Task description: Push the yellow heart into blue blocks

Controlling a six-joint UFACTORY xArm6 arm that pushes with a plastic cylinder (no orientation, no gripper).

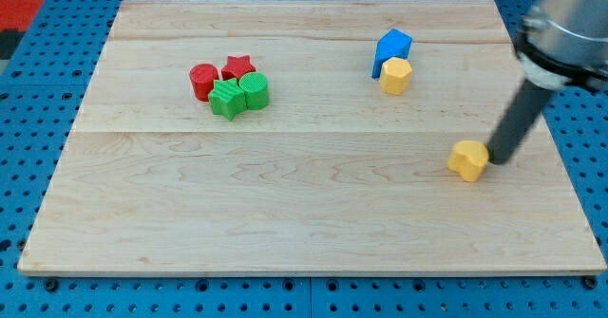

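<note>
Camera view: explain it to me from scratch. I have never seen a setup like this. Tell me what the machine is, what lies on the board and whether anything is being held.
This is one picture from a single camera that looks down at a slant on a wooden board. The dark rod coming in from the view's top right belongs to a robot arm. It has no hand, so nothing is held; it only pushes blocks by sliding. My tip sits just to the view's right of a yellow block, about touching it. Farther up the board a blue block stands with another yellow block against it. At the view's left sits a tight cluster: a red cylinder, a red star, a green star and a green cylinder.
</note>
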